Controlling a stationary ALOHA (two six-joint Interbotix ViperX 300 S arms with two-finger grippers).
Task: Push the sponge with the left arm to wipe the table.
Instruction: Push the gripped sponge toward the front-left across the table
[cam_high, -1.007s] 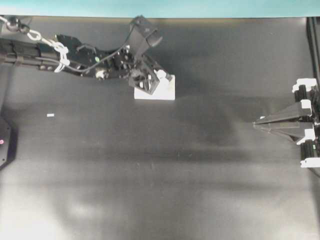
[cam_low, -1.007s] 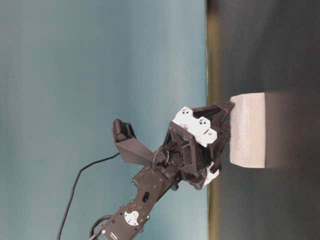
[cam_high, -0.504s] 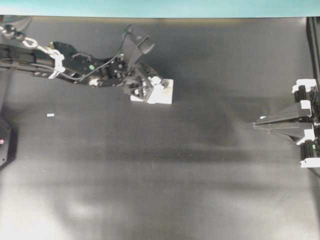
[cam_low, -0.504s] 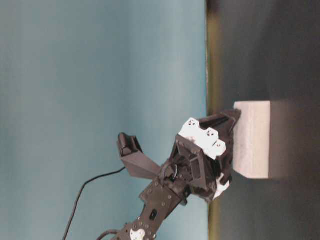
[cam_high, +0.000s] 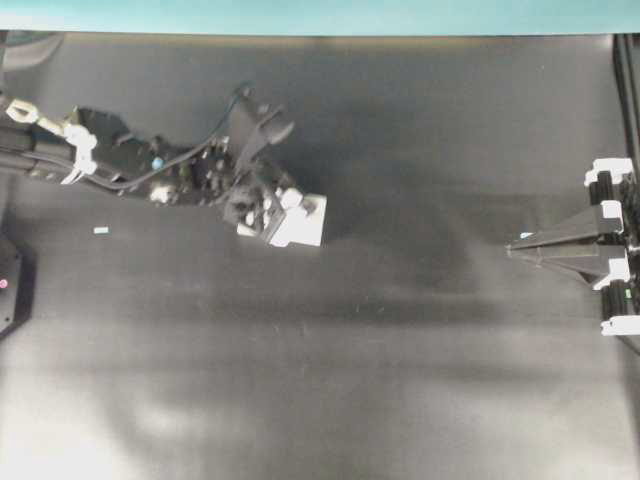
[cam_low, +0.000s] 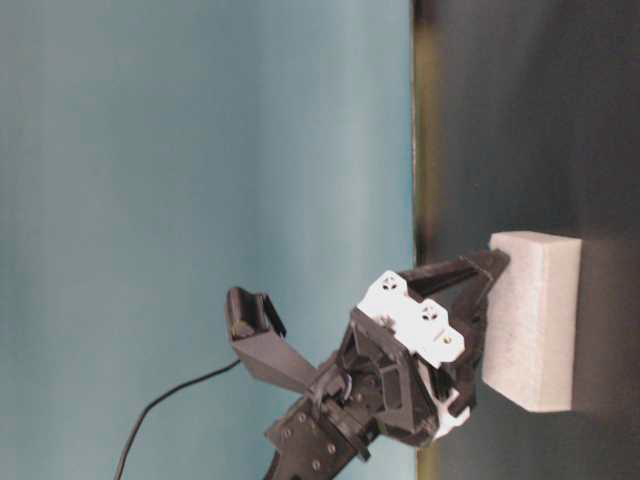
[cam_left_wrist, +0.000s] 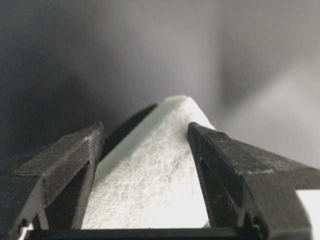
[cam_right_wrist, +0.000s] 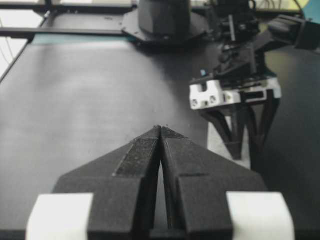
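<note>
The white sponge (cam_high: 303, 223) lies flat on the dark table (cam_high: 350, 380), left of centre. My left arm reaches in from the left, and my left gripper (cam_high: 276, 212) is open with its fingertips pressed down on the sponge's top. The table-level view shows the fingertips (cam_low: 492, 268) touching the sponge (cam_low: 535, 320). In the left wrist view the sponge (cam_left_wrist: 160, 170) fills the gap of the left gripper (cam_left_wrist: 145, 132), with a corner pointing away. My right gripper (cam_high: 510, 249) is shut and empty at the right edge, and its closed tips show in the right wrist view (cam_right_wrist: 161, 128).
A tiny pale fleck (cam_high: 100, 230) lies on the table far left. A teal strip (cam_high: 320, 15) runs along the far edge. A black device (cam_high: 8, 285) sits at the left edge. Dark bare table lies between the sponge and the right gripper.
My left gripper has slid the sponge toward the near side and slightly left across the table, with the arm drawing back leftward. The right arm has not moved.
</note>
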